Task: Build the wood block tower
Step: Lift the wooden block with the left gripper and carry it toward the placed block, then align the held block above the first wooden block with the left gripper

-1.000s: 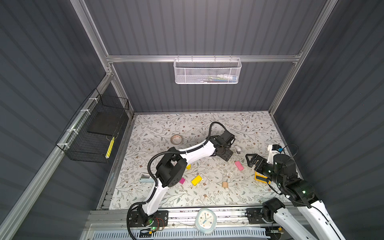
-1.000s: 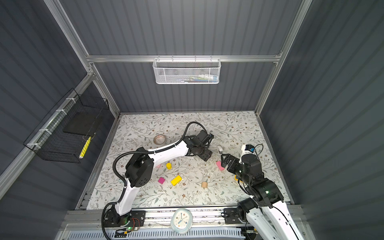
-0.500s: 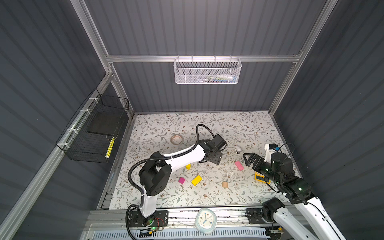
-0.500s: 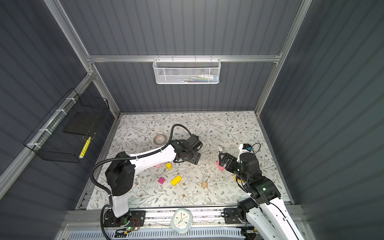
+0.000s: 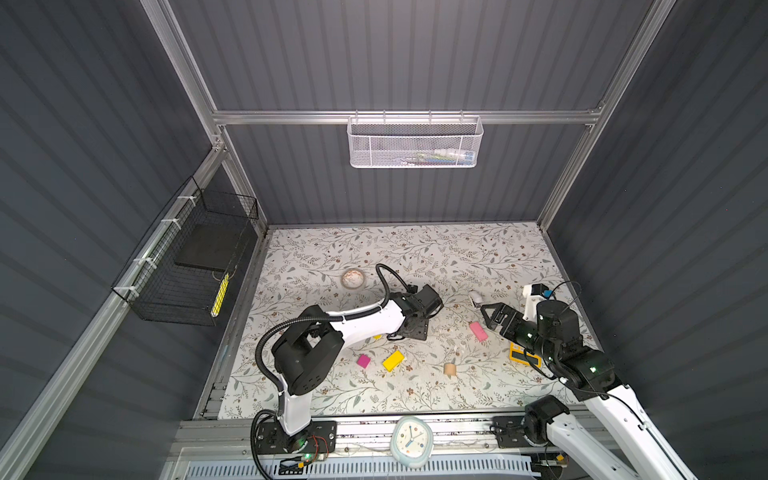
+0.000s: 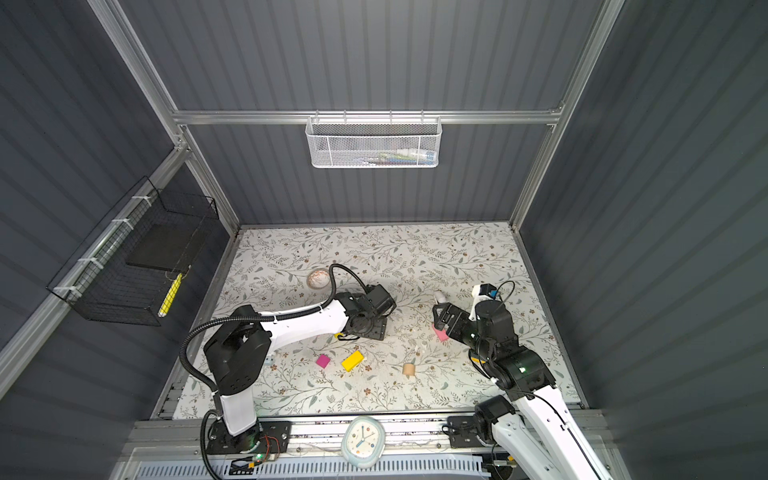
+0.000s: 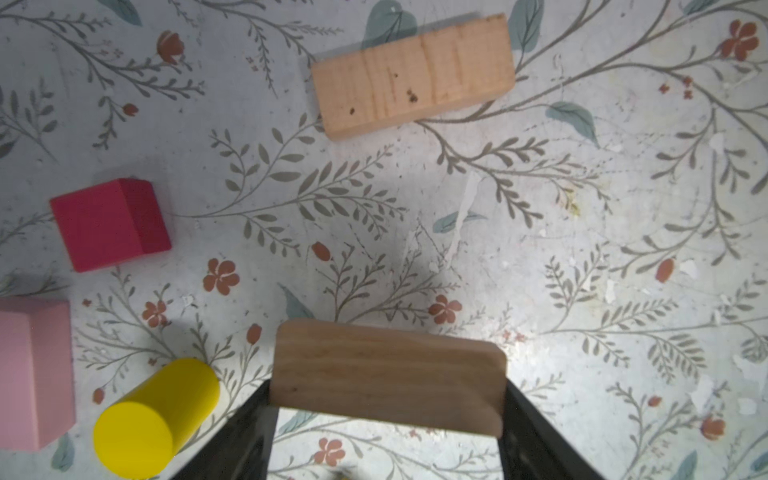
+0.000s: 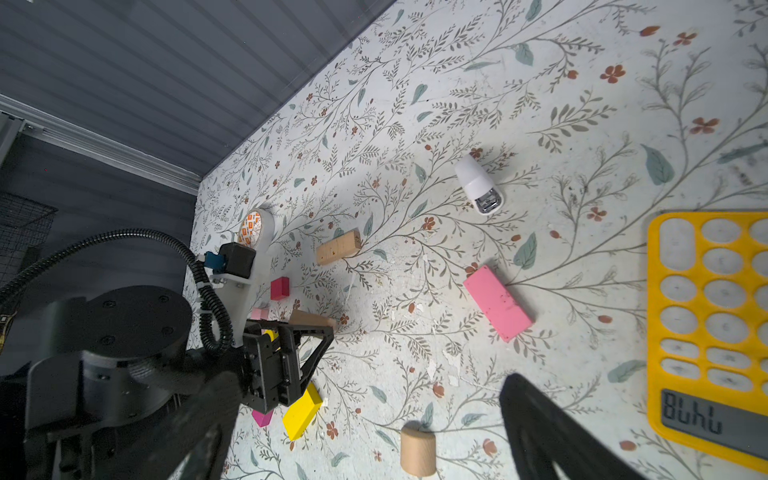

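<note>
The wood blocks lie loose and single on the floral mat (image 5: 457, 257). One tan block (image 7: 388, 370) is held crosswise in the left gripper (image 7: 388, 415), whose jaws stand fairly wide and clamp its two ends. It hangs low over the middle of the mat, and whether it touches the mat cannot be told.

In the left wrist view a tan bar (image 7: 411, 75), a red cube (image 7: 110, 224), a pale pink block (image 7: 35, 374) and a yellow cylinder (image 7: 153, 415) on its end lie close around it. Nearer the front edge, in both top views, rest a magenta cube (image 5: 363, 360), a yellow bar (image 5: 393, 360) and a tan cylinder (image 5: 449, 369).

A pink bar (image 8: 496, 303) lies just beside the right gripper (image 5: 487, 318), which gapes fully and grips nothing. Further out lie a white stapler (image 8: 478, 191), a yellow calculator (image 8: 715, 324) and a tape roll (image 5: 353, 278).
</note>
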Controlling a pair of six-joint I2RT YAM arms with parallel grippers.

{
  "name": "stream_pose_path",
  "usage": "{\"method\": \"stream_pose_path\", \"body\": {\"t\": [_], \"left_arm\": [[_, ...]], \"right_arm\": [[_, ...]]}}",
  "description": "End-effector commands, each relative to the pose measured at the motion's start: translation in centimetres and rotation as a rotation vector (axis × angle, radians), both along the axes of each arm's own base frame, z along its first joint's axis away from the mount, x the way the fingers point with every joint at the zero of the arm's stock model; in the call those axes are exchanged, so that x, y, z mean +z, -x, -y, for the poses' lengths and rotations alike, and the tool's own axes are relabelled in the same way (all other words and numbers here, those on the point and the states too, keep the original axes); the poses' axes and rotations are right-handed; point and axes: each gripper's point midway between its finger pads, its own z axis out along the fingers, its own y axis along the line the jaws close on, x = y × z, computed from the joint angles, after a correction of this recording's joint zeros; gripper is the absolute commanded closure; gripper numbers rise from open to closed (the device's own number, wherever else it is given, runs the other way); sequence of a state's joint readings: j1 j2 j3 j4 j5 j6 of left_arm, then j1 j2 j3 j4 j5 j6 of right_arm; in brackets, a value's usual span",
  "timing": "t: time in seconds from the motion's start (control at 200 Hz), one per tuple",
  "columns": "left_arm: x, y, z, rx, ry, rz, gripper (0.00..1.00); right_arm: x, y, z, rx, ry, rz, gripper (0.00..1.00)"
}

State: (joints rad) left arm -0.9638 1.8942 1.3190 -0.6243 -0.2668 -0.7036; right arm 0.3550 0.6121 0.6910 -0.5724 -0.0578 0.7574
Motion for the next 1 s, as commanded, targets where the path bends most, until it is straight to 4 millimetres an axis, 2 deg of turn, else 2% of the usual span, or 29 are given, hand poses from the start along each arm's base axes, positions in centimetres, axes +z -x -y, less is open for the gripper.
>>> {"method": "stream_pose_path", "body": {"t": [0.0, 0.185, 0.565, 0.59, 0.735, 0.991], "left_arm": [[-1.4, 0.0, 0.3, 0.059, 0.003, -0.009, 0.38], [-3.1, -0.6, 1.0, 0.117, 0.004, -0.021, 0.37], [-5.5, -1.2, 0.3, 0.242, -0.050, -0.027, 0.30], [-4.7, -1.9, 1.3, 0.250, -0.022, -0.010, 0.30], [-4.9, -2.4, 1.6, 0.273, -0.029, -0.001, 0.28], [-5.7, -2.9, 1.1, 0.311, -0.051, -0.007, 0.28]], "right_arm": [[0.7, 0.0, 0.2, -0.003, 0.004, 0.021, 0.01], [0.8, 0.2, 0.5, -0.011, 0.011, 0.026, 0.01], [1.1, 0.4, 1.0, -0.029, 0.034, 0.033, 0.01], [1.2, 0.4, 1.0, -0.028, 0.033, 0.035, 0.01], [1.1, 0.3, 1.0, -0.029, 0.035, 0.033, 0.01], [1.1, 0.3, 1.1, -0.034, 0.037, 0.030, 0.01]]}}
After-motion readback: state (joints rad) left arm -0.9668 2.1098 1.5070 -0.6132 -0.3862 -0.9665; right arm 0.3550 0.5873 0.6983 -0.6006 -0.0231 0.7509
